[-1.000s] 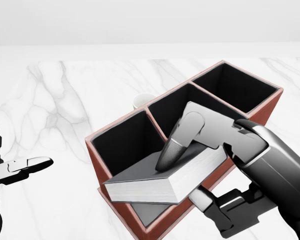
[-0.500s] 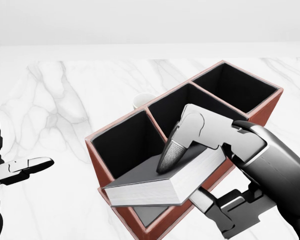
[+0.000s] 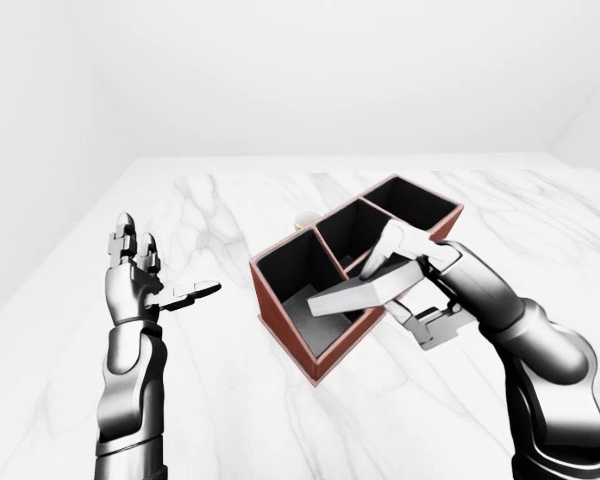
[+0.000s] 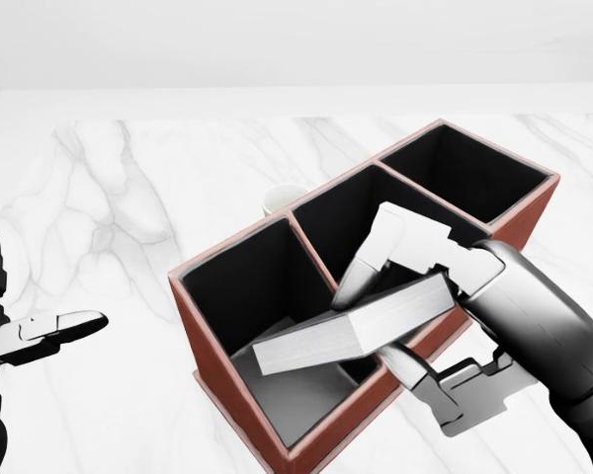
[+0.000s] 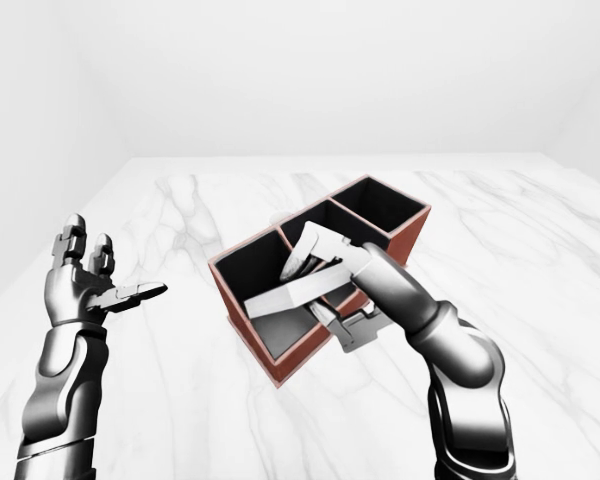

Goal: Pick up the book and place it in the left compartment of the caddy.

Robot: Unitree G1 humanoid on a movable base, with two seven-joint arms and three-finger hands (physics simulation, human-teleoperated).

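Left-eye view: left hand (image 3: 138,283) raised at left, fingers spread, holds nothing, well apart from caddy (image 3: 332,352).
Head view: right hand (image 4: 445,296) clamps grey book (image 4: 351,329), finger on top, thumb underneath. Book tilted, low end dipping into left compartment, other end above caddy wall. White cup (image 4: 282,198) just beyond caddy.
Right-eye view: same grip; marble table (image 5: 200,400) under caddy.

Bright, even light fills all three rendered views, with white walls and the pale marble bench (image 4: 128,197) close to washing out. Shadows are faint and soft; the only deep darkness sits inside the caddy (image 4: 277,434), whose compartments read nearly black. Soft highlights gleam along the metallic right robot hand (image 4: 415,296) and forearm. Every view is sharp, without blur, grain or visible edge distortion.
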